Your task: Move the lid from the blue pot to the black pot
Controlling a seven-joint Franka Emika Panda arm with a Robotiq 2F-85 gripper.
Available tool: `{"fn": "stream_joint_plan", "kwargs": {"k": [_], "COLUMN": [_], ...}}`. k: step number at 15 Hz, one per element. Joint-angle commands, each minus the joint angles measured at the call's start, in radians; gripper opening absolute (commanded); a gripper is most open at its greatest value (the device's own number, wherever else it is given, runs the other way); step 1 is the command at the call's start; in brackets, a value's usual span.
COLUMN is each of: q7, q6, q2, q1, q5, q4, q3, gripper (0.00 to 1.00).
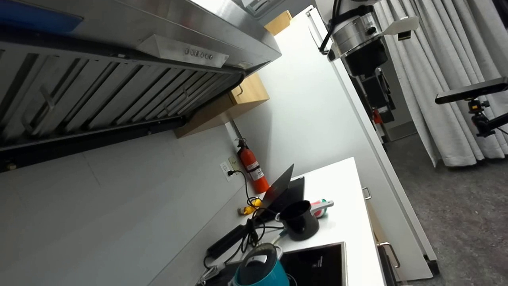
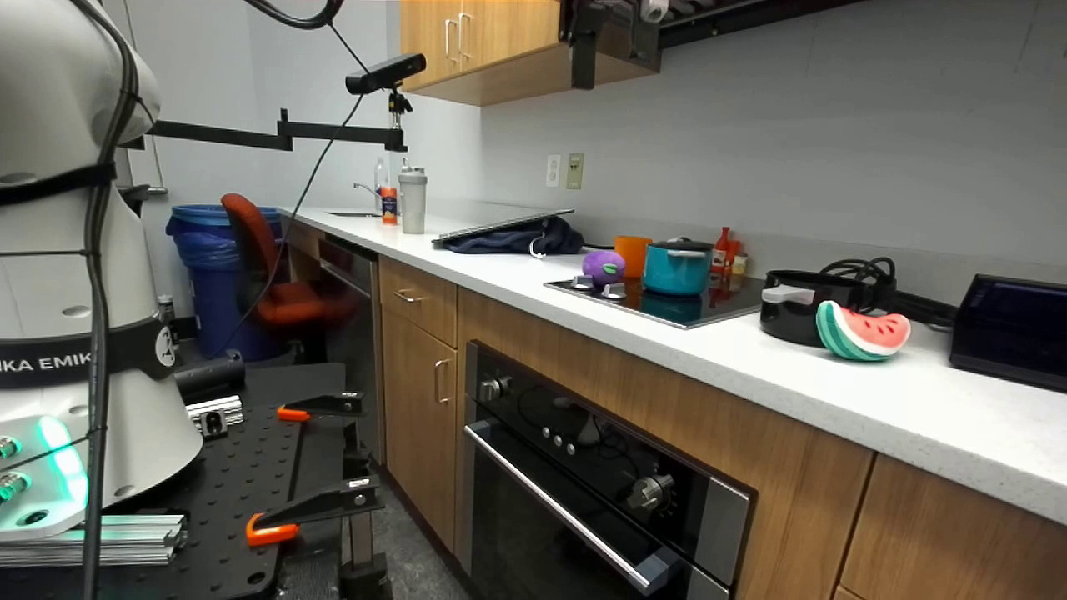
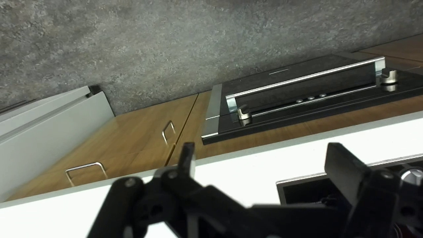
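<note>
Closest to me is my tool (image 3: 261, 158). It is released, with its two fingers (image 3: 342, 172) spread wide apart. Past them, my wrist view shows the white counter (image 3: 231, 175) and then the oven (image 3: 297, 91). In an exterior view, a melon slice (image 2: 859, 333) sits on the counter, in front of the black pot (image 2: 783, 329). I can't tell if they touch. The black pot stands upright, just beside the stove (image 2: 725, 304). Next I see the blue pot (image 2: 677, 275), upright on the stove. The lid (image 1: 260, 267) lies on top of the blue pot in both exterior views. A purple toy (image 2: 603, 267) is near the blue pot, with an orange cup (image 2: 632, 250) behind the toy. A red bottle (image 2: 720, 250) stands behind the blue pot. Much farther along is a grey shaker (image 2: 413, 200), standing up on the counter. At the far end, a red chair (image 2: 283, 292) is in front of a blue bin (image 2: 204, 275).
</note>
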Motion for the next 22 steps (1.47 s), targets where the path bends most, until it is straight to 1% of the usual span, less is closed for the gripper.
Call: {"fn": "stream_joint_plan", "kwargs": {"k": [1, 13, 17, 22], "q7": [-0.002, -0.008, -0.003, -0.006], "q6": [-0.003, 0.004, 0.018, 0.075], "q2": [0.005, 0.014, 0.037, 0.091], "q1": [-0.007, -0.004, 0.016, 0.061], "q5": [0.003, -0.006, -0.003, 0.026], "q4": [0.005, 0.003, -0.007, -0.009], "q3": [0.006, 0.011, 0.041, 0.092], "gripper": [1.0, 1.0, 1.0, 1.0]}}
